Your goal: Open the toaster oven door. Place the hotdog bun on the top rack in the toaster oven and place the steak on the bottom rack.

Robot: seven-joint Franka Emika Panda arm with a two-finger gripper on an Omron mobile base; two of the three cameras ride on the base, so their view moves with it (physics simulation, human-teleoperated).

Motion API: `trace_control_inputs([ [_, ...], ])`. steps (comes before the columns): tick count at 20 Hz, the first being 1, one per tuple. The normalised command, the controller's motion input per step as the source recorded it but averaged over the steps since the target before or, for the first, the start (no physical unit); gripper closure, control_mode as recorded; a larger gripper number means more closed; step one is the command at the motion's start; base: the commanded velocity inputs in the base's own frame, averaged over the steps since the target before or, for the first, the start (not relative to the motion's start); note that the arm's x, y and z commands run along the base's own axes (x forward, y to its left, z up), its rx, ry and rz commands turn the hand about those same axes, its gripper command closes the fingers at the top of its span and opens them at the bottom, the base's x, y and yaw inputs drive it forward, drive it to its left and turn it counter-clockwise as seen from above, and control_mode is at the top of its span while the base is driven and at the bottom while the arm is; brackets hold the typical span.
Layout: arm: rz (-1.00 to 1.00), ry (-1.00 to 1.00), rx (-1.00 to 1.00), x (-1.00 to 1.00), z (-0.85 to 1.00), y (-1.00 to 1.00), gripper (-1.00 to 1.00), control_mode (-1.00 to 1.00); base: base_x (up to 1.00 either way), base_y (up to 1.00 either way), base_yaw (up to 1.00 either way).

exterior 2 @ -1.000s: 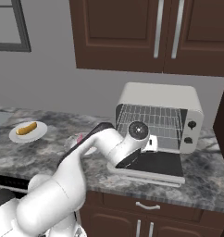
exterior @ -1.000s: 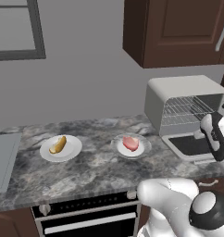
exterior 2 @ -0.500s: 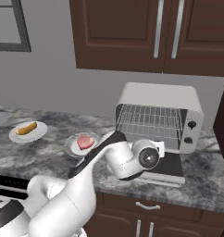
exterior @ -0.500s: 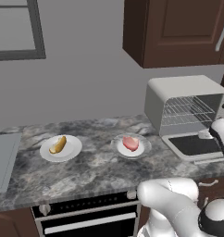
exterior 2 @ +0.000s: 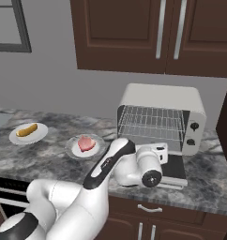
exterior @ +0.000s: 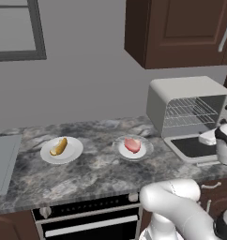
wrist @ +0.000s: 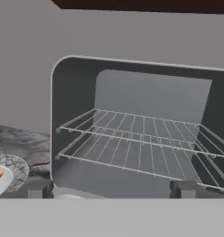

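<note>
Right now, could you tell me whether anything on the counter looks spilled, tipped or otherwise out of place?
Nothing stands out. The toaster oven door lies folded down flat and both wire racks sit level inside the toaster oven. The hotdog bun and the steak each rest on their own plate, and the counter shows no spills.

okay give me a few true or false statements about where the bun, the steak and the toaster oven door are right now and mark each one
1. The toaster oven door lies folded down, open. True.
2. The hotdog bun sits on the top rack. False: it lies on a white plate on the counter.
3. The steak lies on its own plate, to the right of the bun's plate in the left base view. True.
4. Both racks are bare. True.
5. The gripper holds the steak. False: it is open, facing the oven's interior.
</note>
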Motion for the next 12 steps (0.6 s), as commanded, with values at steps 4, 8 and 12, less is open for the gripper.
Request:
trace_control_inputs([
  [4,0.02,0.00,0.00,0.30,0.00,-0.17,-1.00,-1.00,0.00,0.00,0.00],
  [8,0.04,0.08,0.00,0.31,0.01,-0.14,-1.00,-1.00,0.00,0.00,0.00],
  [12,0.05,0.00,0.00,0.33,-0.01,-0.13,-1.00,-1.00,0.00,0.00,0.00],
])
